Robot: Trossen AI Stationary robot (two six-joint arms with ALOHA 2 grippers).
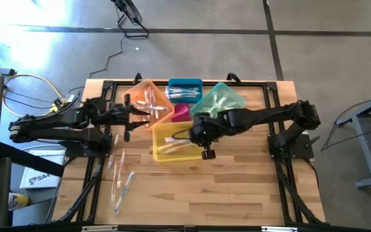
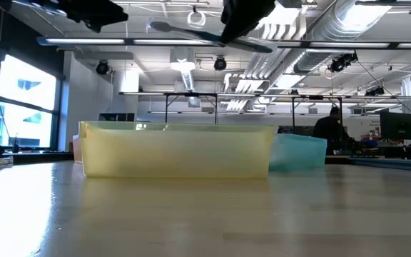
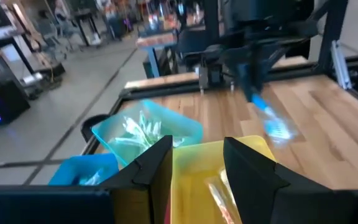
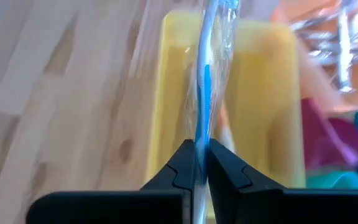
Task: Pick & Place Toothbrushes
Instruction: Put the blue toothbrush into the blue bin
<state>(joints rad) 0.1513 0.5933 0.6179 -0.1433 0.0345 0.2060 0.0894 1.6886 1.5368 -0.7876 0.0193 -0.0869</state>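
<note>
High view: the right pincer (image 1: 196, 133) hangs over the yellow bin (image 1: 172, 142); loose toothbrushes (image 1: 121, 179) lie on the table (image 1: 237, 187).

Left wrist view: the left pincer (image 3: 197, 163) stands partly open, empty.

Right wrist view: the right pincer is clamped on a blue-accented toothbrush (image 4: 206, 74) above the yellow bin.
</note>
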